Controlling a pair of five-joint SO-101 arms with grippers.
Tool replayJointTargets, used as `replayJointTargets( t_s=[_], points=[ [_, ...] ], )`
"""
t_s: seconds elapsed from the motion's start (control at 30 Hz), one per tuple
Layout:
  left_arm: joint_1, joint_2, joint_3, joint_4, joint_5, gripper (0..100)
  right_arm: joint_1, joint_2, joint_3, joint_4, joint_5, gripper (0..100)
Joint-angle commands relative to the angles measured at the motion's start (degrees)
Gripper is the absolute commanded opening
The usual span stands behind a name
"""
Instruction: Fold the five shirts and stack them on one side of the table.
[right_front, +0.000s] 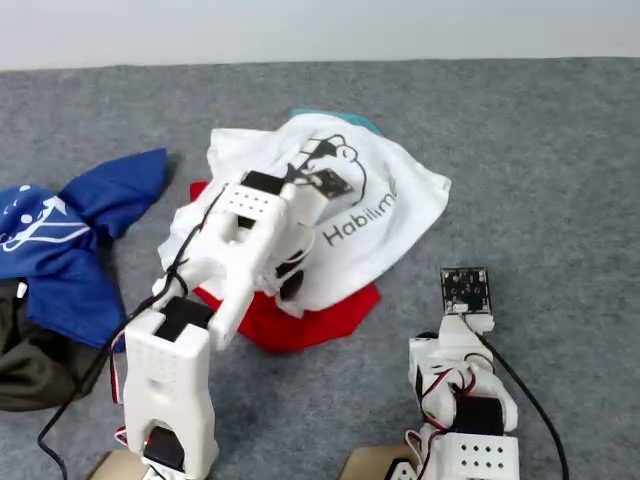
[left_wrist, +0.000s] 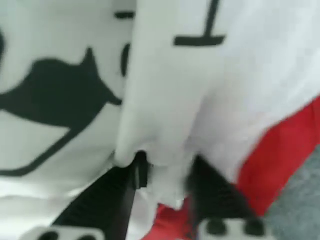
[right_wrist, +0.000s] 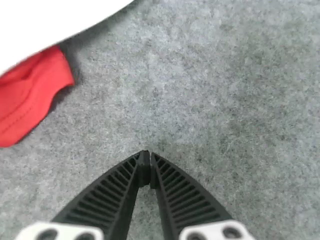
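A white shirt (right_front: 350, 215) with black print lies bunched in the middle of the table over a red shirt (right_front: 300, 320). My left gripper (left_wrist: 162, 175) is closing on a fold of the white shirt (left_wrist: 165, 100), with the red shirt (left_wrist: 285, 150) beside it. In the high view the left arm (right_front: 240, 250) reaches over the white shirt. A blue shirt (right_front: 70, 240) and a dark shirt (right_front: 30, 360) lie at the left edge. A teal shirt (right_front: 345, 118) peeks out behind the white one. My right gripper (right_wrist: 146, 172) is shut and empty above bare grey cloth, near the red shirt (right_wrist: 30, 100).
The grey table cover (right_front: 540, 170) stretches bare to the right and back. The right arm (right_front: 462, 390) rests folded at the front right.
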Motion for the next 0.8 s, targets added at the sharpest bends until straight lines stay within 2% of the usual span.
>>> replayJointTargets(
  t_s=[0.0, 0.17, 0.27, 0.4, 0.57, 0.77],
  points=[
    [-0.44, -2.11, -0.22, 3.78, -0.88, 1, -0.48, -0.40, 0.70, 0.22, -0.26, 0.9],
    [-3.16, -11.87, -1.71, 8.62, -0.62, 0, -0.48, -0.40, 0.70, 0.22, -0.26, 0.9],
    [-7.65, -21.89, -3.91, 9.85, 0.53, 0, -0.48, -0.40, 0.70, 0.22, -0.26, 0.9],
    [-16.70, -34.02, -8.57, 9.67, 6.86, 0, -0.48, -0.40, 0.70, 0.22, -0.26, 0.9],
    [-30.24, -43.25, -13.58, 7.12, 11.52, 0, -0.48, -0.40, 0.70, 0.22, -0.26, 0.9],
    [-47.21, -48.88, -16.48, 1.58, 13.36, 0, -0.48, -0.40, 0.70, 0.22, -0.26, 0.9]
  ],
)
